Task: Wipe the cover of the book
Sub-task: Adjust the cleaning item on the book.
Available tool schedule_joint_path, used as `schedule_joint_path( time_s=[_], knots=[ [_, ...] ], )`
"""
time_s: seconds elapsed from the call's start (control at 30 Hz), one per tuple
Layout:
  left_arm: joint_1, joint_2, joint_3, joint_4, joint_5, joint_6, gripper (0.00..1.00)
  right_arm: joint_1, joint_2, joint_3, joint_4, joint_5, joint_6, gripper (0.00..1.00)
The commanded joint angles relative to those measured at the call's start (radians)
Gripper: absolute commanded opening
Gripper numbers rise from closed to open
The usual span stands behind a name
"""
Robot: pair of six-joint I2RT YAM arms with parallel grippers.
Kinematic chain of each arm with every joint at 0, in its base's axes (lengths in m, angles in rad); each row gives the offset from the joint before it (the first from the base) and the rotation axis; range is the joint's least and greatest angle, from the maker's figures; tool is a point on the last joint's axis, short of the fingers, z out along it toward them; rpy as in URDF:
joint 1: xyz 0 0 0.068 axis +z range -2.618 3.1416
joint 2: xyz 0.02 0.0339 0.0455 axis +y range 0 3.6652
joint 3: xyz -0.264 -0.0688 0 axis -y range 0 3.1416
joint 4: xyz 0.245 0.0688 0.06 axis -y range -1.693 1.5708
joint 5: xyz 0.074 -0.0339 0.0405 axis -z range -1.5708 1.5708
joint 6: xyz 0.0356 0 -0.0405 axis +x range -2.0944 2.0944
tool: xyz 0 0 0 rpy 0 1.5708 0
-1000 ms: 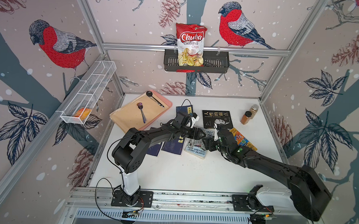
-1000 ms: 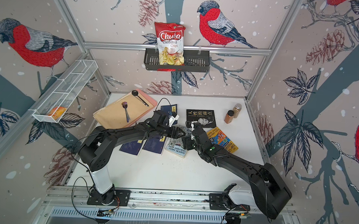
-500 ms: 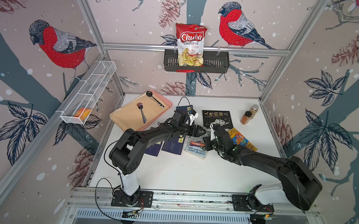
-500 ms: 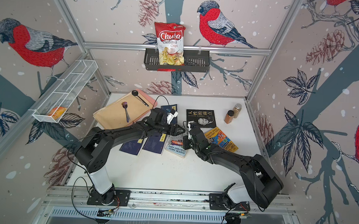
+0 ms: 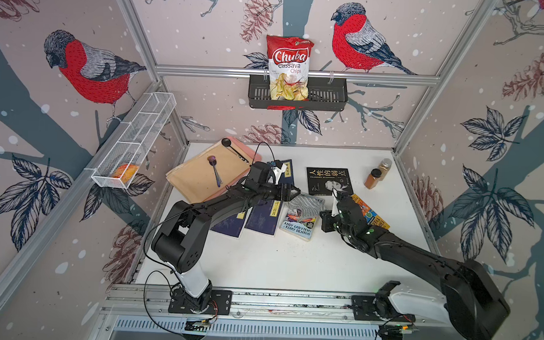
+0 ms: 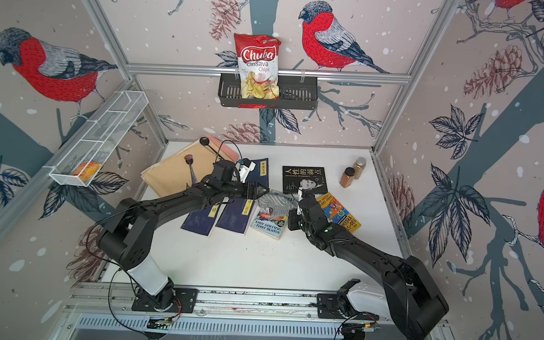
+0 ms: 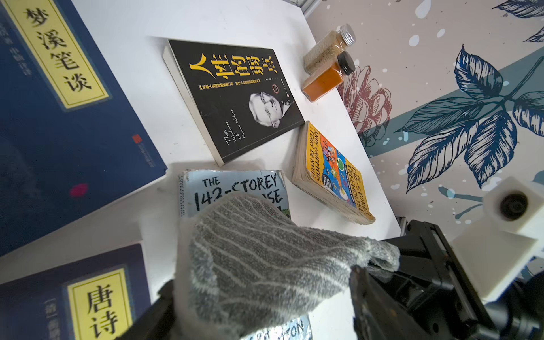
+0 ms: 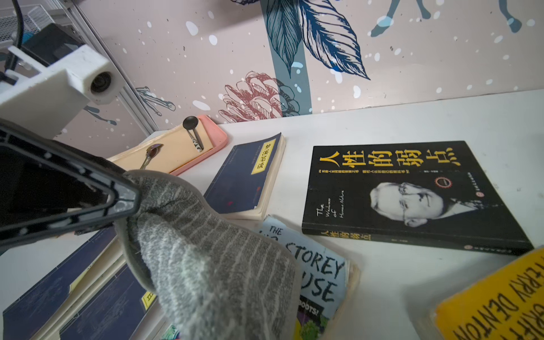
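Over the last second the right gripper (image 5: pixel 324 217) has closed its jaws, and the left gripper (image 5: pixel 292 192) has edged a little toward the back of the table (image 5: pixel 291 264).

The left arm (image 5: pixel 217 206) rises from its base at the front rail, bends at the elbow and stretches low toward the middle. Its jaws stand spread wide, one fingertip (image 8: pixel 126 197) touching the raised top of the grey striped cloth (image 5: pixel 307 204). The cloth drapes over the upper half of the book (image 5: pixel 298 226), a blue-grey Treehouse paperback lying flat near the table's middle. The right arm (image 5: pixel 419 255) comes in from the front right with its forearm low. Its gripper sits just beside the book's right edge, jaws pressed together on a corner of the cloth.

Counted left to right:
- two spoons, one purple (image 5: pixel 214 169) and one black (image 5: pixel 233 148), on a tan board (image 5: pixel 197 176)
- three navy books (image 5: pixel 229 221) (image 5: pixel 262 216) (image 5: pixel 288 178)
- the book under the cloth
- one black book (image 5: pixel 326 180)
- one yellow paperback (image 5: pixel 370 214)
- two spice jars (image 5: pixel 372 178) (image 5: pixel 385 165)

That makes six books and one cloth.
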Motion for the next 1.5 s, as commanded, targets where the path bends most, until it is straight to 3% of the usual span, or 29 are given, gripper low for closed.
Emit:
schedule_joint_path(
  time_s=[0.0,0.4,0.6,0.87,1.13,1.23,1.47],
  knots=[
    [0.006,-0.035,-0.017,-0.027,-0.102,0.035,0.8,-0.012,0.008,0.054,-0.08,0.045,-0.006,0.0],
    [0.045,-0.06,-0.02,-0.181,-0.323,0.123,0.8,-0.099,-0.158,0.084,-0.222,0.082,0.009,0.0],
    [0.044,-0.08,-0.033,-0.177,-0.34,0.129,0.8,-0.098,-0.172,0.126,-0.209,0.025,-0.015,0.0],
    [0.045,-0.114,-0.062,-0.17,-0.358,0.133,0.8,-0.023,-0.021,0.235,-0.187,-0.036,-0.059,0.0],
    [0.061,-0.15,-0.103,-0.159,-0.376,0.129,0.8,0.038,0.217,0.243,-0.112,-0.14,0.006,0.01],
    [0.069,-0.156,-0.121,-0.143,-0.369,0.121,0.8,0.083,0.271,0.241,-0.103,-0.147,0.016,0.06],
    [0.072,-0.153,-0.132,-0.135,-0.363,0.12,0.8,0.086,0.337,0.233,-0.154,-0.134,0.032,0.32]
  ],
)
